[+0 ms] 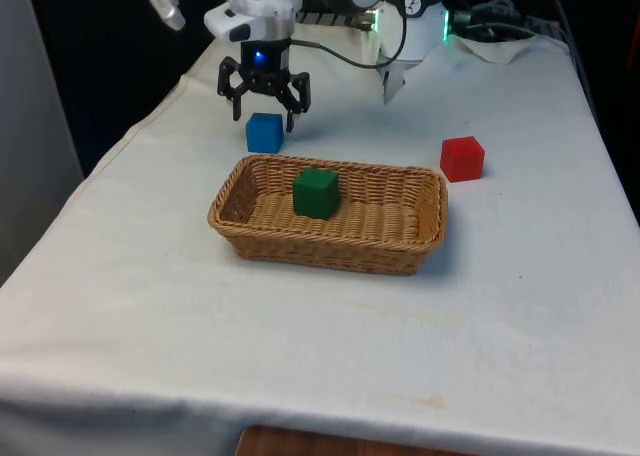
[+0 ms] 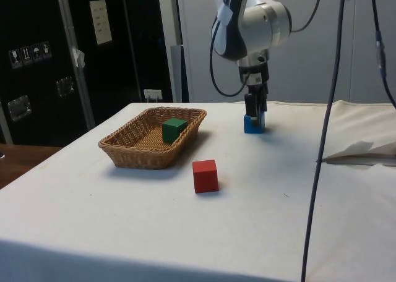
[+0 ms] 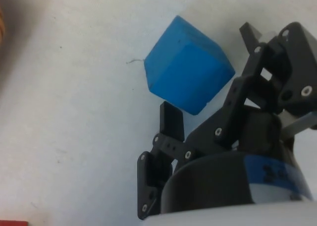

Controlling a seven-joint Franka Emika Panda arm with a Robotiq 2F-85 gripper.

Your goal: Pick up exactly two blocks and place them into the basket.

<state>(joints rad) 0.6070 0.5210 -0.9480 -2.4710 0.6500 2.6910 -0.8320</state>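
The green block sits inside the wicker basket, near the middle, so by the look of it one of the two required blocks is already delivered. The gripper hangs just above and slightly behind the blue block, which rests on the white cloth just beyond the basket's far rim. The fingers are spread apart and hold nothing; in the wrist view one finger lies beside a lower face of the blue block, with the other off past its far corner. That spread suits a straddle of the block, and the arm seems lined up for a descent onto it as the second pick. The red block stands alone on the cloth, well apart from the gripper, off the basket's corner on the front view's right; it looks like the spare. Hard to judge: whether the fingers are already low enough to flank the block. In the side view the gripper overlaps the blue block, so the gap between them cannot be read there. The block sits skewed to the fingers in the wrist view; whether they would close on flat faces or corners is unclear.
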